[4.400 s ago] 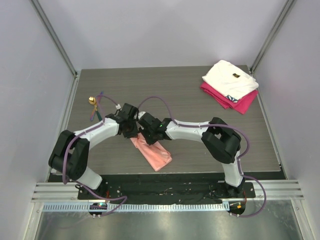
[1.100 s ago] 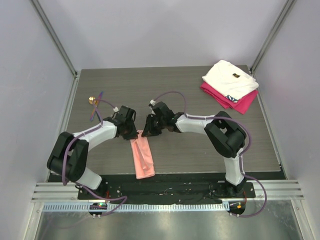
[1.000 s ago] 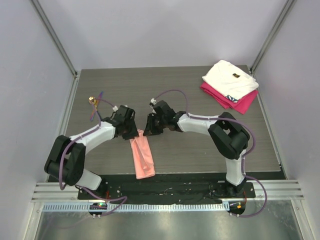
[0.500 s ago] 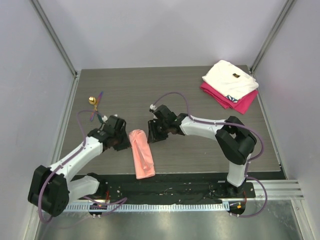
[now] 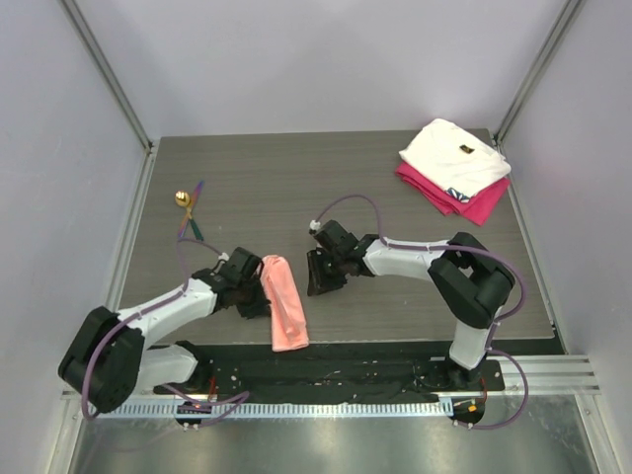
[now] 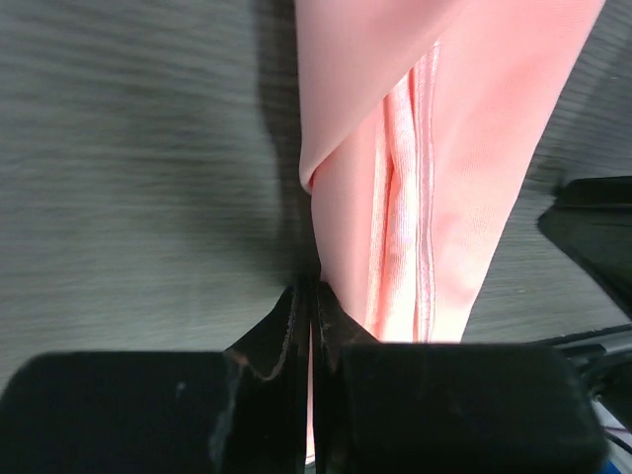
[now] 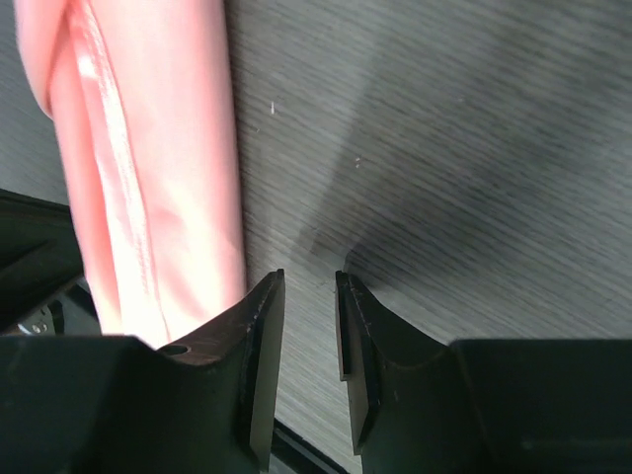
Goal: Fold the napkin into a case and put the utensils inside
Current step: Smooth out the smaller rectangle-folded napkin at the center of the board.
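Left wrist cam: my left gripper (image 6: 309, 288) is shut tight, pinching the napkin (image 6: 434, 178) at its edge. It's a long folded strip btwn my arms now. My right gripper (image 7: 308, 284) backed off, jaws apart, holding nothing. Next fold's coming, I think; utensils (image 5: 188, 212) wait far left.

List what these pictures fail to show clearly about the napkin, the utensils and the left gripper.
1. Utensils: top view, too small to count or tell apart.
2. Left gripper: left wrist view, shut at the edge of the napkin; the gripper itself hides whether any cloth is pinched.
3. Napkin's inner layers: every view, the top fold covers them.
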